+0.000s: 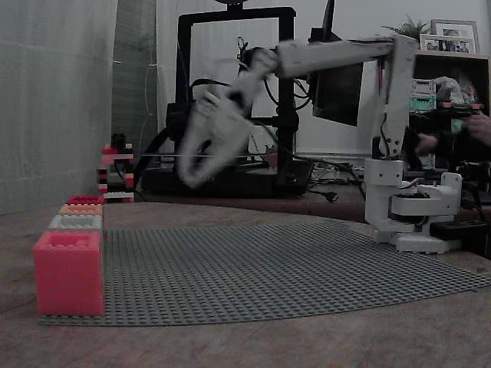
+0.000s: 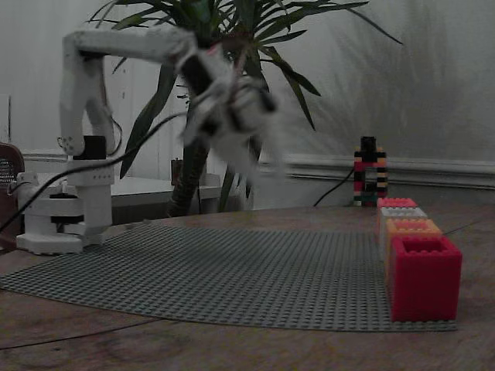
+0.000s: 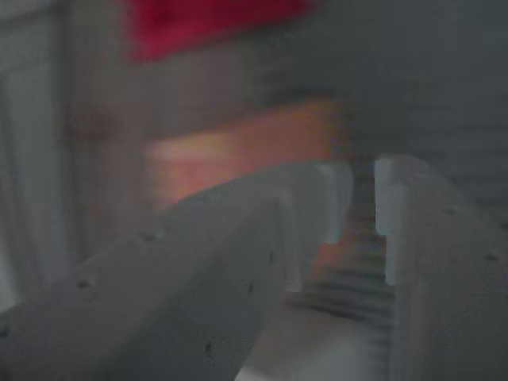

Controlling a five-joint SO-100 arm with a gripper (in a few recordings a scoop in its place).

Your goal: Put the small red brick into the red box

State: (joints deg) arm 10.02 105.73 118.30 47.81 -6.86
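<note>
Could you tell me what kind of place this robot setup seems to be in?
Probably a home room or hobby workspace, not a lab: a 3D printer stands behind the wooden table, framed photos sit on a shelf, and a large houseplant grows by the wall.

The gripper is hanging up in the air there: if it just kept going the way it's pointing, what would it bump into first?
Probably the grey studded baseplate. The gripper points down and slightly towards the row of boxes, with open air below. Motion blur makes the exact line uncertain.
</note>
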